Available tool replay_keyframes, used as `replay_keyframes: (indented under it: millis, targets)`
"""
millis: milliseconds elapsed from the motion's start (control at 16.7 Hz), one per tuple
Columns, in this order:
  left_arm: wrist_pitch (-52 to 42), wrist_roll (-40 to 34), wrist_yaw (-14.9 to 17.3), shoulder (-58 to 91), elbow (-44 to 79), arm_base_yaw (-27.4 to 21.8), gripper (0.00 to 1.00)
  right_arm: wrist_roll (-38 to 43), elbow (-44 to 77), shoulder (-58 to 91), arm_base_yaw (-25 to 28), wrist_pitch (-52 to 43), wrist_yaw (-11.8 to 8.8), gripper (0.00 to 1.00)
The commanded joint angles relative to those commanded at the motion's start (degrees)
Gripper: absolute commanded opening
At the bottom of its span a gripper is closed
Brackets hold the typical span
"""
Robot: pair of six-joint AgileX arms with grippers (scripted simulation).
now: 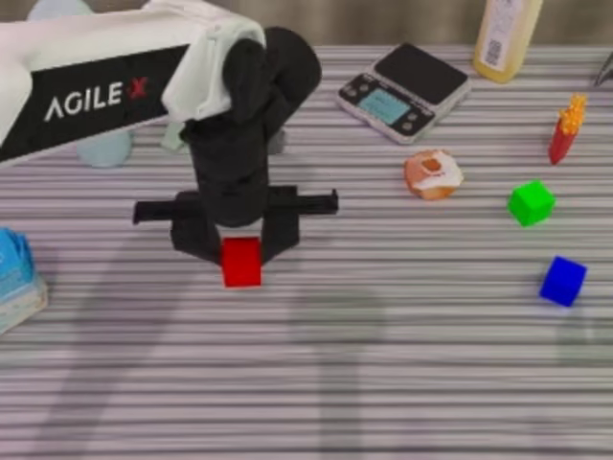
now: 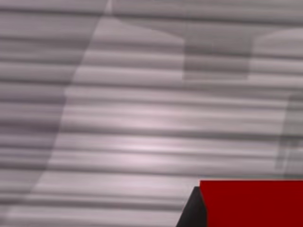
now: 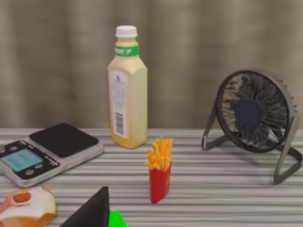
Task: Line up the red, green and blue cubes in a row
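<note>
My left gripper (image 1: 240, 251) is shut on the red cube (image 1: 240, 262) at the table's centre-left and holds it above the striped cloth. The left wrist view shows the red cube (image 2: 251, 203) pressed against one dark finger (image 2: 193, 210). The green cube (image 1: 531, 203) rests at the right, and the blue cube (image 1: 562, 281) lies a little nearer the front, to its right. My right arm is parked out of the top view. Its wrist view shows one dark finger (image 3: 92, 210) with a corner of the green cube (image 3: 115, 220) beside it.
A kitchen scale (image 1: 404, 91) and a yellow bottle (image 1: 506, 36) stand at the back. A carton of fries (image 1: 567, 127) and a bun (image 1: 433, 173) sit near the green cube. A blue box (image 1: 14, 278) lies at the left edge. A black fan (image 3: 255, 113) stands at the far right.
</note>
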Motion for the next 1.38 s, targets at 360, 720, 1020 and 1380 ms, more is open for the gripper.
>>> replay_keyframes:
  millis: [360,720,1020,1380]
  targets:
    - [2.87,-6.20,-0.03,-12.89,-16.33,-7.20,0.00,0.00,0.00,0.00,0.00,0.00,0.00,1.00]
    - [3.21,-6.63,-0.05,-13.74,-17.48,-7.65,0.00,0.00,0.00,0.00,0.00,0.00,0.00,1.00]
    - [11.57,-6.76,-0.14,-10.84,-22.65,-7.78,0.00,0.00,0.00,0.00,0.00,0.00,0.00,1.00]
    - [18.84,-6.86,-0.02,-8.07,-27.18,-8.06,0.00,0.00,0.00,0.00,0.00,0.00,0.00,1.00]
